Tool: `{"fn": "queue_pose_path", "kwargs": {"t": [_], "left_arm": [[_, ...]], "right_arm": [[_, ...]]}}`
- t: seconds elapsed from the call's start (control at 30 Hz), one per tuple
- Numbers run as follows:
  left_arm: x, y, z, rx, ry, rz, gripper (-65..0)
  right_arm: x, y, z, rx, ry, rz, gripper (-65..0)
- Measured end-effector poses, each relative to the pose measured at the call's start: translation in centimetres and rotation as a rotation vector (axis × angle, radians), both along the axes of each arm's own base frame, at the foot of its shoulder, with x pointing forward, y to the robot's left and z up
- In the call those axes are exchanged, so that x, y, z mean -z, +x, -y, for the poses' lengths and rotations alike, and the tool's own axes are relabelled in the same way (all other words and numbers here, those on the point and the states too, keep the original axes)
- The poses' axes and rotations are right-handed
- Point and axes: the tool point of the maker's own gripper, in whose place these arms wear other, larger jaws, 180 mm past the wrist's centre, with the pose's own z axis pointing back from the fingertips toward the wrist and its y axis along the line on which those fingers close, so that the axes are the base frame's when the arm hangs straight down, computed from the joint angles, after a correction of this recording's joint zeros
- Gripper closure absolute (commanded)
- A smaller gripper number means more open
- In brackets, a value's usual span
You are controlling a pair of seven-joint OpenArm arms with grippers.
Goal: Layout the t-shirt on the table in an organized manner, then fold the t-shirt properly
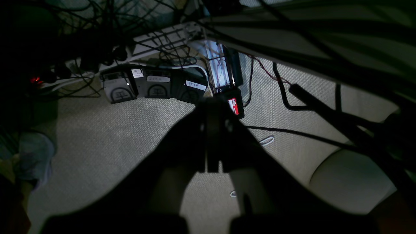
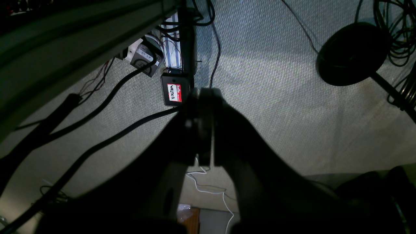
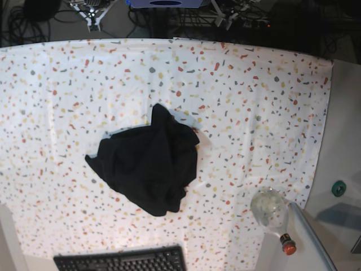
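Base view: no arms in frame. Going left to right, the table (image 3: pixel 51 84) carried the speckled white cloth nearly edge to edge. The t-shirt (image 3: pixel 148 166) sat crumpled in one black heap a bit left of centre, closer to the near edge than the far one, sleeves and hem not readable. Nothing was laid out and nothing was folded, so I'd judge the task as not started: spread flat first, then all folds remained. A keyboard (image 3: pixel 121 261) lay at the near edge, just clear of the shirt. A clear bottle (image 3: pixel 273 213) with a red cap lay near the near-right corner, well apart from the shirt. Plain grey surface (image 3: pixel 344 164) ran along the right edge.

Wrist views were dim and pointed at carpet floor and cables, apparently below table level. Left gripper (image 1: pixel 213 136): fingers pressed together, holding nothing. Right gripper (image 2: pixel 203 126): same, closed and empty. A black box with a red "hello" sticker (image 2: pixel 175 92) sat on the carpet just beyond the right fingertips.
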Motion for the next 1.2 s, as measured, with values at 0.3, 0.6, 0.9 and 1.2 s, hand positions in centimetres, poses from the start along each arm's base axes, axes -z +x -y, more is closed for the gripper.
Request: {"fn": "queue_pose_path", "kwargs": {"t": [0.3, 0.6, 0.9, 1.2], "left_arm": [[0.0, -0.5, 0.0, 0.000, 0.000, -0.008, 0.0], [0.0, -0.5, 0.0, 0.000, 0.000, -0.008, -22.5], [-0.1, -1.3, 0.3, -0.001, -0.009, -0.009, -44.8], [-0.2, -1.3, 0.6, 0.001, -0.013, -0.002, 0.0]], "right_arm": [[-0.2, -0.9, -0.6, 0.001, 0.013, 0.037, 0.0], [-0.2, -0.7, -0.5, 0.001, 0.012, 0.043, 0.0], [-0.2, -0.7, -0.5, 0.001, 0.012, 0.043, 0.0], [-0.2, -0.7, -0.5, 0.001, 0.012, 0.042, 0.0]]}}
